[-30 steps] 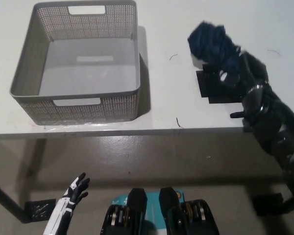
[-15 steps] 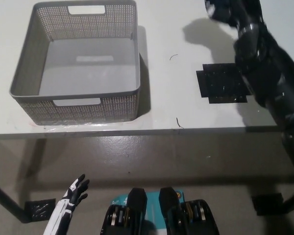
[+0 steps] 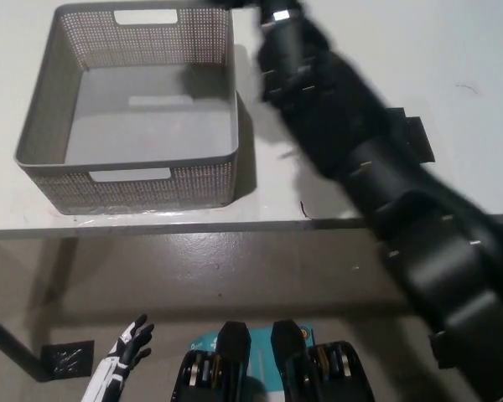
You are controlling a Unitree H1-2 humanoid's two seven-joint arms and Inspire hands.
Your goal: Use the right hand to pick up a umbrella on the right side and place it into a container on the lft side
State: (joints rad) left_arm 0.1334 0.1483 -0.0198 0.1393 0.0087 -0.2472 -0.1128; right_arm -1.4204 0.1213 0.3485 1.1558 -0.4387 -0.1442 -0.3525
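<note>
Currently we list the umbrella as out of view, judged light and soft, best held mid-bundle; right arm [image 3: 360, 159] reaches past the container [image 3: 126, 180] rim, hand unseen; left hand [image 3: 127, 342] hangs low, fingers apart.

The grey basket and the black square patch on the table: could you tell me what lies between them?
In the head view, the black right arm crosses the table between the basket and the patch.

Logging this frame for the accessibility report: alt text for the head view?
The black right arm stretches diagonally across the white table to the top edge beside the empty grey perforated basket; its hand and any umbrella are out of view. The white left hand hangs open below the table edge.
</note>
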